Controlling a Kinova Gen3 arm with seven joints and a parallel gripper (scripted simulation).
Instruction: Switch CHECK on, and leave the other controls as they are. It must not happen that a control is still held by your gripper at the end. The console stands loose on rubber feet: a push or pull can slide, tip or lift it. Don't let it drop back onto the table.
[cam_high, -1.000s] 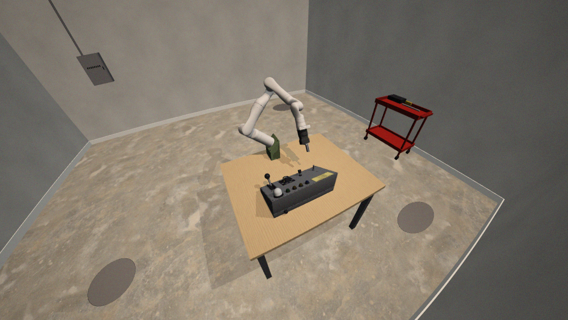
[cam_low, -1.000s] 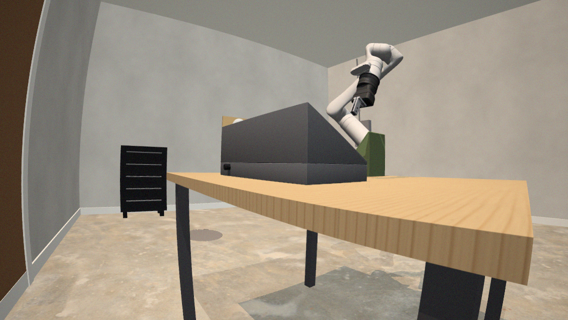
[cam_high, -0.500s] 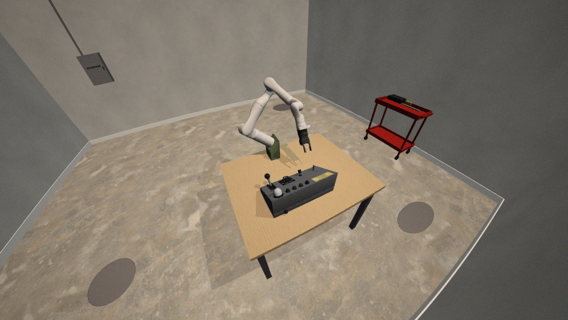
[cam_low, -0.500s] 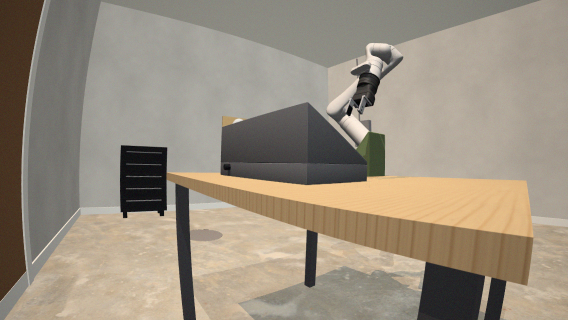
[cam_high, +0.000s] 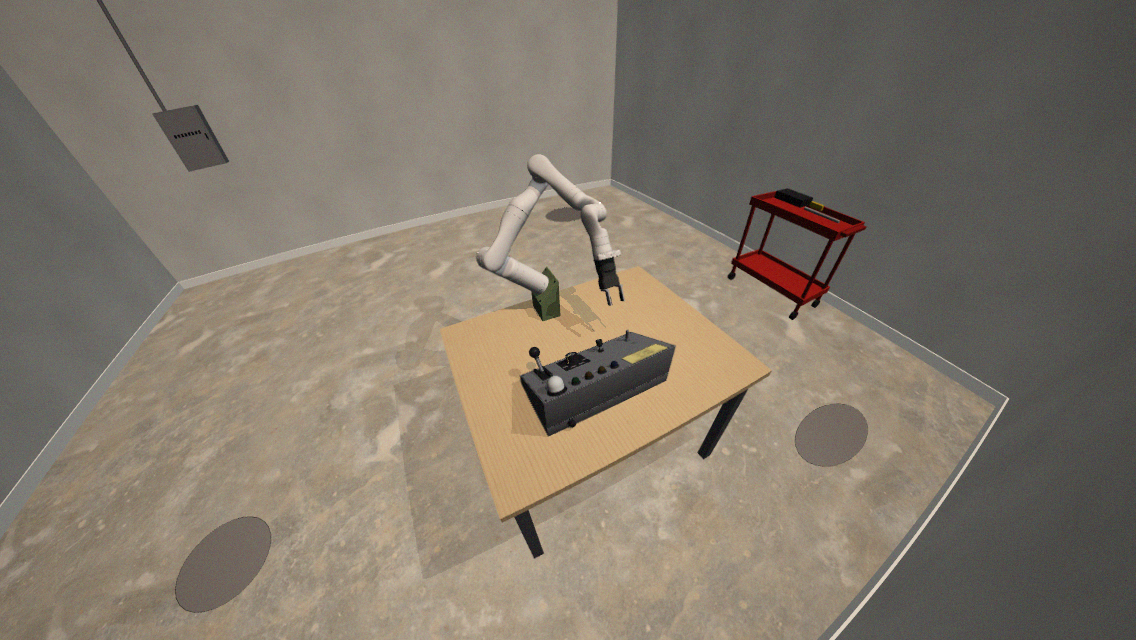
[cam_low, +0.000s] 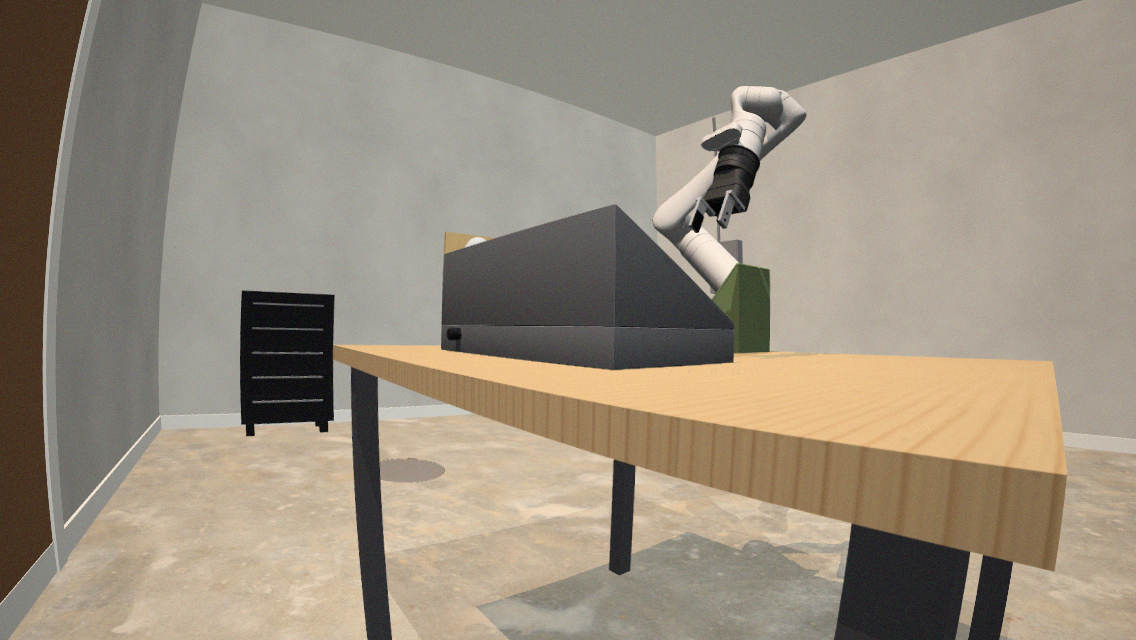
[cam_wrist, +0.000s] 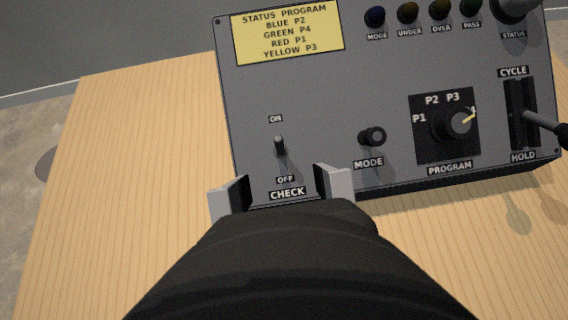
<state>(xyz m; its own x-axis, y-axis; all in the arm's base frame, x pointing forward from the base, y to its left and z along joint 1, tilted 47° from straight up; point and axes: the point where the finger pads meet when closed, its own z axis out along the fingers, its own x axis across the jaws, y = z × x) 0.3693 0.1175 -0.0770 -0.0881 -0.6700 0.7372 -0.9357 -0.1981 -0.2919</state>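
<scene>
CHECK toggle (cam_high: 629, 334) is seen, in the top view, as a thin upright stem near one end of the console's (cam_high: 597, 385) sloped panel, on the end nearest the gripper (cam_high: 611, 296); the gripper is held above the table (cam_high: 572, 461), well apart from the console, with its jaws spread wide and nothing between them. In the exterior view, only the console's plain dark back and side (cam_low: 572, 286) are presented, so the toggle is hidden; the gripper (cam_low: 713, 213) is seen raised beyond and above the console's upper edge, fingers parted. In the wrist view, the toggle (cam_wrist: 279, 145) is shown just ahead of the gap between the spread jaws, between the labels ON and OFF, and no contact with either finger (cam_wrist: 334, 181) is seen. Whether its lever is tipped toward ON cannot be told. The MODE knob (cam_wrist: 371, 136) lies ahead of the jaws and to one side, and the PROGRAM dial (cam_wrist: 454, 123) and the CYCLE lever (cam_wrist: 542, 120) lie farther out on that same side.
</scene>
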